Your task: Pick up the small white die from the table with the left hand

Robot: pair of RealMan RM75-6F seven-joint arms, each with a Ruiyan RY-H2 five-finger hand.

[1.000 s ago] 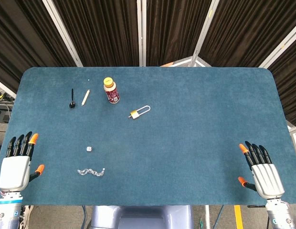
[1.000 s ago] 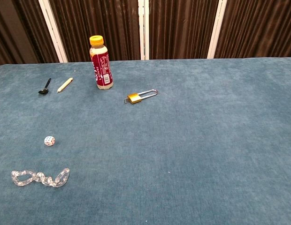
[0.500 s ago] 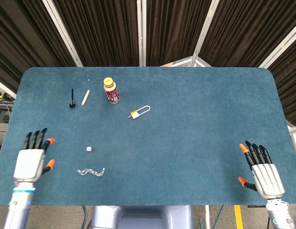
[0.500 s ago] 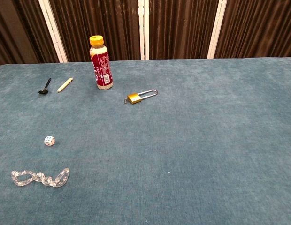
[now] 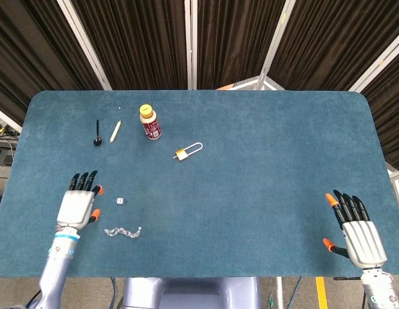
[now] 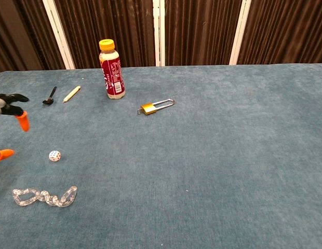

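Observation:
The small white die [image 5: 120,201] lies on the blue table [image 5: 264,161], toward the front left; the chest view shows the die [image 6: 55,155] with coloured pips. My left hand [image 5: 78,204] hovers open just left of it, fingers spread, holding nothing. In the chest view its black fingers and orange fingertips [image 6: 22,120] enter at the left edge, a short gap from the die. My right hand [image 5: 358,229] hovers open at the front right corner, far from the die.
A clear plastic chain [image 5: 123,231] lies just in front of the die. Farther back stand a red bottle with a yellow cap [image 5: 149,122], a brass padlock [image 5: 187,152], a cream stick [image 5: 115,131] and a small black spoon [image 5: 97,134].
My left hand has moved right and forward over the table, from the front left edge to just beside the die. My right hand has barely shifted.

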